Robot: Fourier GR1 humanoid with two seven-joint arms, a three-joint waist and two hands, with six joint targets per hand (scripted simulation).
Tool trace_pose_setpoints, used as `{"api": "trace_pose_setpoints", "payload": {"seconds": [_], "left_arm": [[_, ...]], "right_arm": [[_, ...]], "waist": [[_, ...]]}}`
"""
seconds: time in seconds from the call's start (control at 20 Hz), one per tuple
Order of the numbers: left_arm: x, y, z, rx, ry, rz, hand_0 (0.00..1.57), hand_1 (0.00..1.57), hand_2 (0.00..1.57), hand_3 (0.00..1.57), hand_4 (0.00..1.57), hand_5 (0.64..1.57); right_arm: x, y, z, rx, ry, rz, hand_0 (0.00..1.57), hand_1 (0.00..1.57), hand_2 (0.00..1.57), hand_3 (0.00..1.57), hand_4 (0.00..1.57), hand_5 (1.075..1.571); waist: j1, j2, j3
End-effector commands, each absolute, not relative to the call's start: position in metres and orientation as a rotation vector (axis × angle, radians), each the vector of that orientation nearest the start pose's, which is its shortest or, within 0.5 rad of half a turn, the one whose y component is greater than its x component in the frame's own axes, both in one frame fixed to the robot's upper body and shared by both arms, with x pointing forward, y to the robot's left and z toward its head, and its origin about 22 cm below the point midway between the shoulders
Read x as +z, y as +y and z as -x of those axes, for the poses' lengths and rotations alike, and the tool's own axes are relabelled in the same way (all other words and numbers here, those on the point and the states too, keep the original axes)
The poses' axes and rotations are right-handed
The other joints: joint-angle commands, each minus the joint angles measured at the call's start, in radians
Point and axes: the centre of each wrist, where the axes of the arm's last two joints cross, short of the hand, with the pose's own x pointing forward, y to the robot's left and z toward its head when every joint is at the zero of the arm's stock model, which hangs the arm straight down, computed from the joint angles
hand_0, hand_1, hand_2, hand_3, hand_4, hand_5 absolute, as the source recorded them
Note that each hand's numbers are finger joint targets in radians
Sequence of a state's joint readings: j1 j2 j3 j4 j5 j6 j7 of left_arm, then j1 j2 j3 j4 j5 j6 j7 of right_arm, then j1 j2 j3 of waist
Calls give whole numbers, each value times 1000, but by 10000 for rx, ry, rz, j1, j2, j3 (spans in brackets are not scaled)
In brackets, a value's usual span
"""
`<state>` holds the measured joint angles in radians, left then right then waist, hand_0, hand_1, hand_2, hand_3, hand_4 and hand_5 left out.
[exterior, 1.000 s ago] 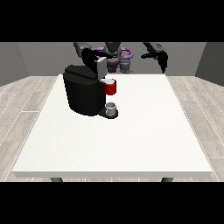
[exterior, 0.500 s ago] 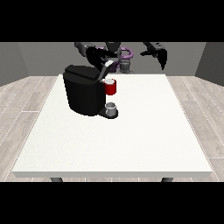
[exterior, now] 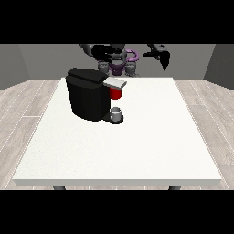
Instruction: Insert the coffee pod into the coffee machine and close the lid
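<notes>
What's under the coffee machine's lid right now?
Under the grey lid sits a red part, probably the pod holder. Below it a small grey cup stands on the machine's base. Whether a pod is inside is hidden.

Even, fairly bright light falls from above on the white worktop (exterior: 137,146), which shows no glare and only a faint soft shadow at the base of the black coffee machine (exterior: 89,93), while the grey back wall (exterior: 45,59) stays dimmer.
</notes>
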<state>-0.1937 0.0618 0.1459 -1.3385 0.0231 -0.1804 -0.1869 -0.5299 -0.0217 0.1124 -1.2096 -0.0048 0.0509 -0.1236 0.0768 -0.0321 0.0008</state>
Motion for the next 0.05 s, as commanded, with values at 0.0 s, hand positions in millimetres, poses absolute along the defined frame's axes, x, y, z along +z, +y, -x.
{"api": "trace_pose_setpoints", "payload": {"seconds": [0.0], "left_arm": [[-19,265,-268,-688,-16463,540,0,0,0,0,192,1571]], "right_arm": [[1,-159,-312,2545,-17402,-2496,0,0,0,0,157,1571]], "waist": [[-406,-520,-3]]}}
